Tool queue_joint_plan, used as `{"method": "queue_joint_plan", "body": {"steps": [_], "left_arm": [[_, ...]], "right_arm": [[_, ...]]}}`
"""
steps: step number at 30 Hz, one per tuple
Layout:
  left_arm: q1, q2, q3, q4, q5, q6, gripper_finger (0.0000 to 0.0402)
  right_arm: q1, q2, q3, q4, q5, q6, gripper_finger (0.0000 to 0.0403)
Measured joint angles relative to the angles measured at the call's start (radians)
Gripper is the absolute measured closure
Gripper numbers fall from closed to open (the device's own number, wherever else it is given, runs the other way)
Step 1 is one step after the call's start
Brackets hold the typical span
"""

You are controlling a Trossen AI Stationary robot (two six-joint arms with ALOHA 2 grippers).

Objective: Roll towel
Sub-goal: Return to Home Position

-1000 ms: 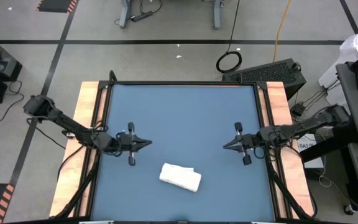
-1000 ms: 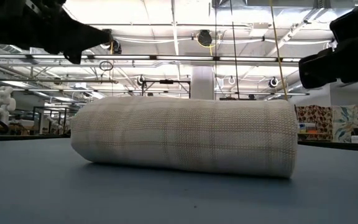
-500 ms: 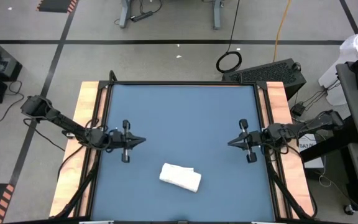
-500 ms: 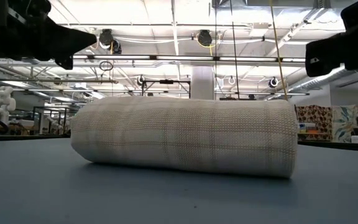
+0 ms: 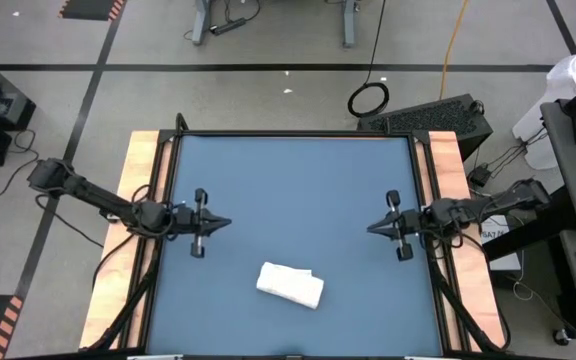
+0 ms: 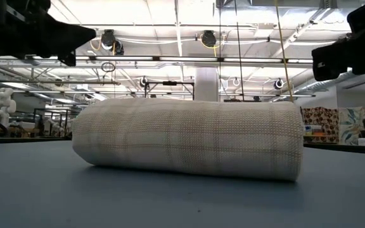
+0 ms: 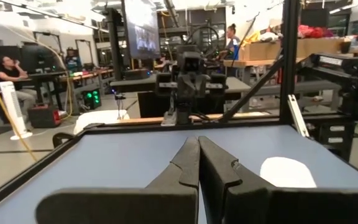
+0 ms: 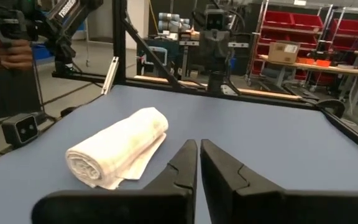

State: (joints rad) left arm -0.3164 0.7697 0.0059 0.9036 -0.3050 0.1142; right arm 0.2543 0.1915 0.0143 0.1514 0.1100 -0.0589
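The towel [image 5: 290, 284] is a tight white roll with faint plaid lines, lying on its side on the blue table [image 5: 298, 180] near the front edge; it also shows as the towel [image 6: 189, 140], the towel [image 8: 117, 148] and the towel [image 7: 288, 172]. A loose flap of the towel [image 8: 143, 157] trails on the table beside the roll. My left gripper [image 5: 226, 224] is shut and hovers level at the table's left side, well clear of the roll. My right gripper [image 5: 370, 229] is shut and hovers level at the right side, also clear.
Wooden side rails [image 5: 138, 200] and a black frame border the table. A person's hand [image 8: 8, 53] holding a device shows beyond the table's edge in the right wrist view. People sit in the room beyond [image 7: 8, 68]. Open blue surface lies between the grippers and behind the roll.
My left gripper has drawn back toward the table's left edge, staying shut. My right gripper drew back slightly toward the right edge, then held still. The rolled towel has not moved.
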Motion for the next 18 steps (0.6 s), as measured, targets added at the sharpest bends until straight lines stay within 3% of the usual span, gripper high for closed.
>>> {"method": "queue_joint_plan", "body": {"steps": [9,18], "left_arm": [[-0.066,-0.281,0.0,-0.298,-0.043,-0.003,0.0401],[-0.08,-0.481,0.0,-0.536,-0.066,-0.027,0.0401]], "right_arm": [[0.0,-0.191,0.0,-0.114,0.025,-0.01,0.039],[-0.051,-0.19,0.002,-0.111,0.046,-0.084,0.0392]]}}
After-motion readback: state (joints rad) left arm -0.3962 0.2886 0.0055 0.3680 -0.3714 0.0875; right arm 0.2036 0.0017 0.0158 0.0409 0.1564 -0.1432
